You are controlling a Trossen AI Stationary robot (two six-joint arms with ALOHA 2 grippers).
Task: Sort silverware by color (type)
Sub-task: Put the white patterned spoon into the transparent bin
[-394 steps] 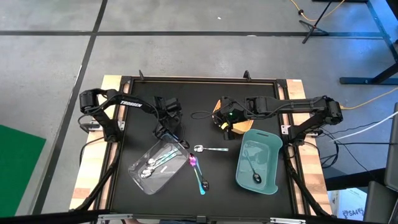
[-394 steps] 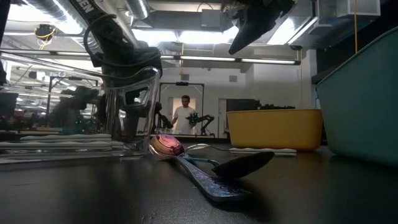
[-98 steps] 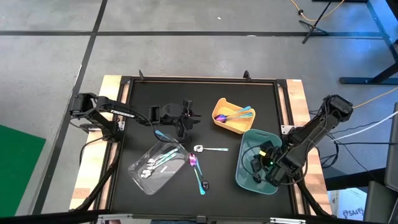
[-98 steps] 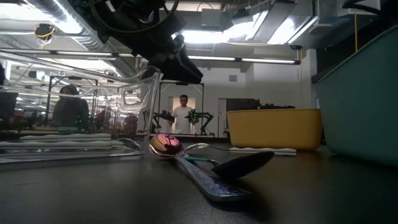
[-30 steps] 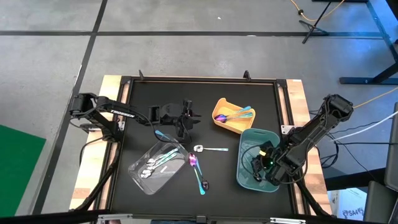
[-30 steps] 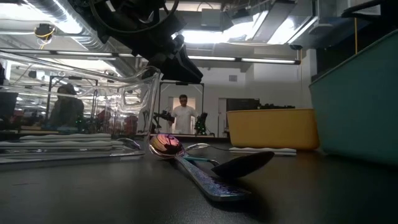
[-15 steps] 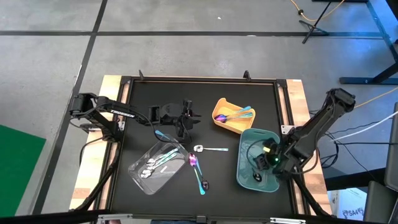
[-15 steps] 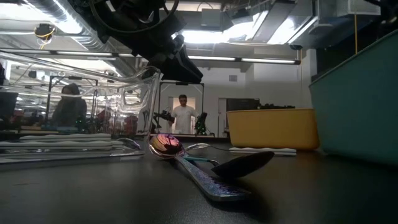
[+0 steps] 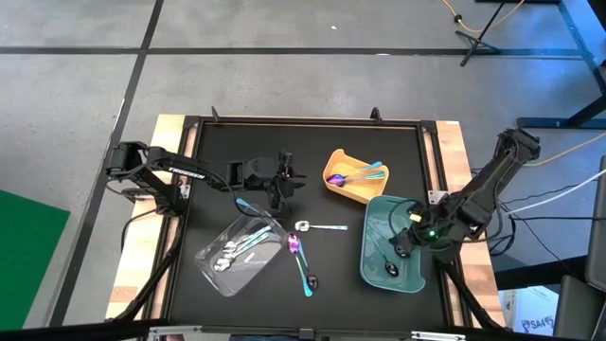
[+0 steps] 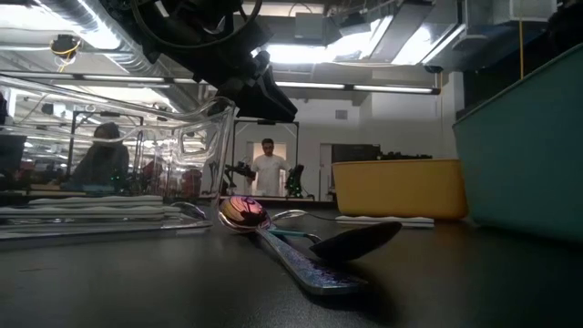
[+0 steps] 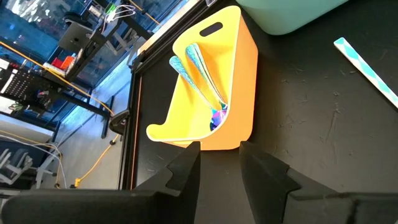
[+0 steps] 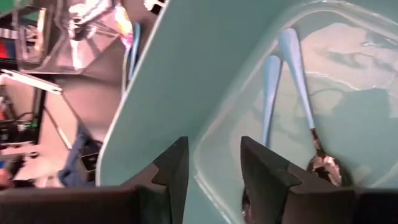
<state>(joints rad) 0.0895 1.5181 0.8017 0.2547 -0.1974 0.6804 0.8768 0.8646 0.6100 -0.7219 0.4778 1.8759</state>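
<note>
My right gripper (image 9: 401, 244) hangs open over the teal tray (image 9: 414, 210), with nothing between its fingers (image 12: 214, 149). Two dark-headed spoons with pale blue handles (image 12: 292, 68) lie flat in that tray. My left gripper (image 9: 289, 182) stands open above the table's middle, pointing toward the yellow tray (image 11: 239, 81), which holds several iridescent spoons (image 11: 205, 74). On the table lie a silver spoon (image 9: 318, 226), an iridescent pink spoon (image 9: 294, 244) and a dark-headed spoon (image 9: 310, 278). Silver spoons (image 9: 227, 256) lie in the clear tray (image 9: 210, 248).
A teal-coloured piece (image 9: 243, 204) lies by the clear tray's far corner. In the low view the loose spoons (image 10: 310, 246) lie crossed in front, the yellow tray (image 10: 401, 187) behind them. A person (image 10: 270, 170) stands far off in the room.
My right gripper has risen from low in the teal tray and drawn back toward the table's right edge, tipping as it went; its fingers have stayed apart. The spoons in the teal tray have come into view beneath it.
</note>
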